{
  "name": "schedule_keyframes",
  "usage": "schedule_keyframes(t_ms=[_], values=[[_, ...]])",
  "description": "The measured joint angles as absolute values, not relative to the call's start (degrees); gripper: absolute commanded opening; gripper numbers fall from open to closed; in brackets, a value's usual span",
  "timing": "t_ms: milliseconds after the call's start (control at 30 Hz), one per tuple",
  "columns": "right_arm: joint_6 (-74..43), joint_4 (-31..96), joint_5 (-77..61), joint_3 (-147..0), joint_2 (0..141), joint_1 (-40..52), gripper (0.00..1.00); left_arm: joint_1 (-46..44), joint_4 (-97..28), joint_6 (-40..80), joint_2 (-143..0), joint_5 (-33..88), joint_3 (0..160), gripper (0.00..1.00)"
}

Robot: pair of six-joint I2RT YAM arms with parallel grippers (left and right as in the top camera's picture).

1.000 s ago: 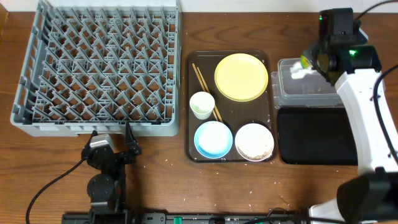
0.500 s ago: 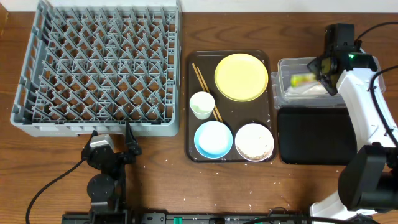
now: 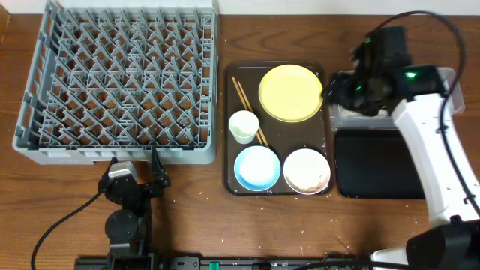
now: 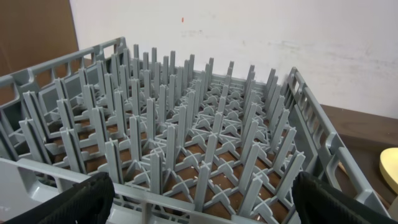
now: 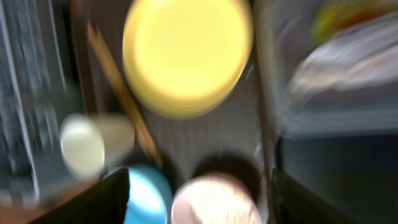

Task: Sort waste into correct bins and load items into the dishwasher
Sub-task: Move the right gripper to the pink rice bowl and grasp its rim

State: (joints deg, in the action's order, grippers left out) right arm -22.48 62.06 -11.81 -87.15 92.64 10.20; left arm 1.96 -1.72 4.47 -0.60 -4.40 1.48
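From overhead, the dark wooden table (image 3: 195,225) carries the grey dish rack (image 3: 120,79) at the back left. A brown serving tray (image 3: 228,161) in the middle holds the yellow plate (image 3: 291,92), chopsticks (image 3: 241,94), white cup (image 3: 243,126), blue bowl (image 3: 257,167) and white bowl (image 3: 307,171). Right of it, the clear tub (image 3: 351,121) sits behind the black tray (image 3: 375,169), and the right arm hangs over the tub. The left wrist view shows the rack's pegs against a plain white wall (image 4: 280,31), with the left gripper (image 4: 202,199) spread wide and empty. The blurred right wrist view shows the right gripper (image 5: 199,186) parted and holding nothing above the serving tray, with the wrapper (image 5: 348,12) and crumpled paper (image 5: 348,56) in the tub.
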Motion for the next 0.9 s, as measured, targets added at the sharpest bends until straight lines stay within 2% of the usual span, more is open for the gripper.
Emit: schedule_keyframes(t_ms=[67, 233, 400, 567, 833, 900], values=[[-21.8, 64.2, -12.0, -86.2, 92.7, 13.2, 0.48, 2.0, -1.7, 4.5, -0.6, -4.4, 1.5, 0.92], [-27.5, 62.7, -11.1, -80.2, 92.7, 20.2, 0.48, 2.0, -1.7, 4.5, -0.6, -4.4, 1.5, 0.92], [-39.0, 51.7, -9.5, -69.5, 93.0, 26.2, 0.51, 2.0, -1.7, 4.4, -0.6, -4.4, 1.5, 0.91], [-46.4, 46.0, -7.9, -64.4, 93.1, 27.9, 0.49, 2.0, -1.7, 4.5, -0.6, -4.4, 1.5, 0.92], [-49.8, 45.3, -6.0, -64.0, 96.3, 29.5, 0.43, 2.0, -1.7, 4.5, -0.6, -4.4, 1.5, 0.92], [-50.0, 45.3, -6.0, -64.0, 98.8, 30.2, 0.36, 2.0, -1.7, 4.5, -0.6, -4.4, 1.5, 0.92]])
